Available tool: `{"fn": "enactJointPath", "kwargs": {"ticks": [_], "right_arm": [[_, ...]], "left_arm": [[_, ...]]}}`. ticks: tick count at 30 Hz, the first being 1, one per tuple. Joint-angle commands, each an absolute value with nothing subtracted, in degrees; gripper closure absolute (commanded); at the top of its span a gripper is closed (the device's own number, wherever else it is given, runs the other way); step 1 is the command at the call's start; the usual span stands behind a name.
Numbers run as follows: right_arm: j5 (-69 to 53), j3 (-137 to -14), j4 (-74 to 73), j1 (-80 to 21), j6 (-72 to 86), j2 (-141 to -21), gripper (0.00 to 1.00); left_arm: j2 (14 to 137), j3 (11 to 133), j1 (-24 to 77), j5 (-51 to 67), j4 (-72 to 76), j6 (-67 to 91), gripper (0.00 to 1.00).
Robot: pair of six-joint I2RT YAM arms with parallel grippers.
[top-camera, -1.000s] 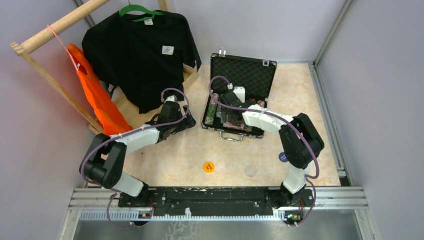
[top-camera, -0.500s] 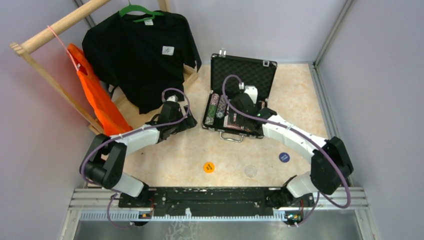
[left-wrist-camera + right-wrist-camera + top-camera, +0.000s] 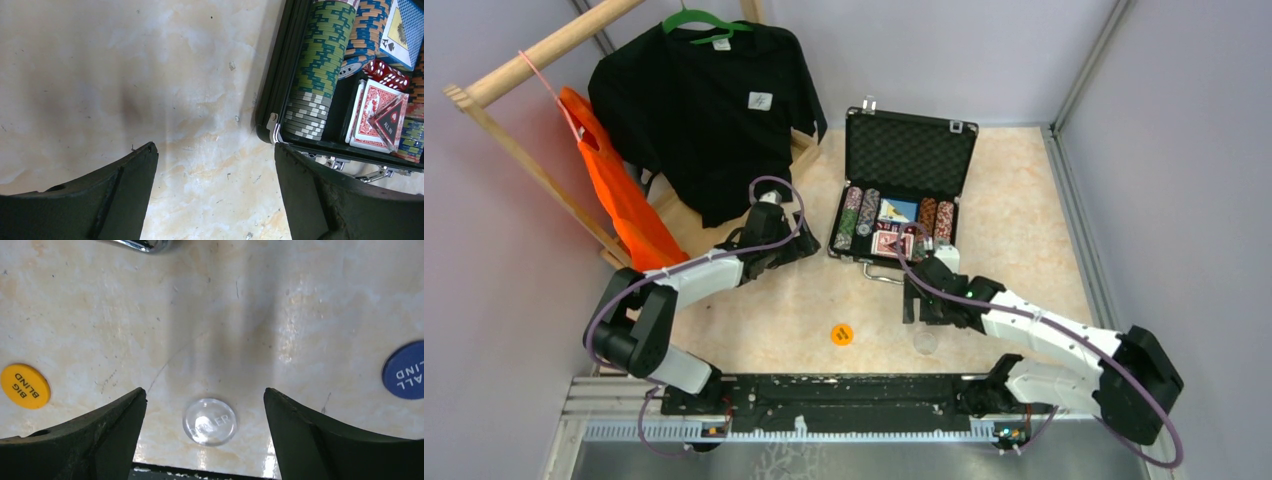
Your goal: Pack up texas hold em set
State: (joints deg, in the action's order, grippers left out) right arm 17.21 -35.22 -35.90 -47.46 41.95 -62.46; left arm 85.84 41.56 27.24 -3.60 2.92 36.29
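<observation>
The black case point(image 3: 852, 252) of the texas hold em set lies open on the table, its foam lid point(image 3: 911, 150) upright. Inside are rows of striped chips point(image 3: 322, 45), red-backed cards point(image 3: 372, 112), red dice point(image 3: 387, 74) and a triangular token point(image 3: 390, 120). My left gripper point(image 3: 215, 146) hovers open over bare table just left of the case's front corner. My right gripper point(image 3: 204, 390) is open and low in front of the case. A clear round dealer token point(image 3: 210, 421) lies on the table between its fingers. A yellow token point(image 3: 841, 334) and a blue token point(image 3: 406, 370) lie to either side.
A black T-shirt point(image 3: 709, 110) on a green hanger and an orange bag point(image 3: 619, 195) hang from a wooden rack at the back left. Grey walls close the back and right. The black base rail point(image 3: 844, 388) runs along the near edge, close to the dealer token.
My right arm has pulled back out of the case and swung toward the near edge, ending over the dealer token and hiding the blue token in the top view. The left arm has not moved.
</observation>
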Motion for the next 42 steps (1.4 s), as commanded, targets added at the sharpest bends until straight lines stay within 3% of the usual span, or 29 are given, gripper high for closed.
{"fn": "enactJointPath", "kwargs": {"ticks": [1, 16, 24, 34, 42], "right_arm": [[16.05, -33.67, -36.21, -47.73, 46.92, -58.79, 0.13], [19.76, -33.95, -37.93, -57.01, 52.65, -68.21, 0.15], [18.59, -32.24, -36.51, -59.09, 55.59, -67.09, 0.24], [18.75, -31.8, -39.19, -60.95, 57.87, -66.01, 0.24], [17.61, -30.66, -37.81, -61.73, 57.94, -63.85, 0.3]], "left_arm": [[84.63, 42.32, 27.35, -1.74, 4.49, 36.78, 0.09], [86.04, 42.4, 27.48, -1.03, 4.95, 37.13, 0.09], [86.13, 42.38, 27.53, -0.97, 5.02, 37.18, 0.09], [87.01, 42.79, 27.68, 0.15, 5.28, 37.27, 0.09], [87.72, 42.91, 27.87, 0.58, 5.44, 37.36, 0.09]]}}
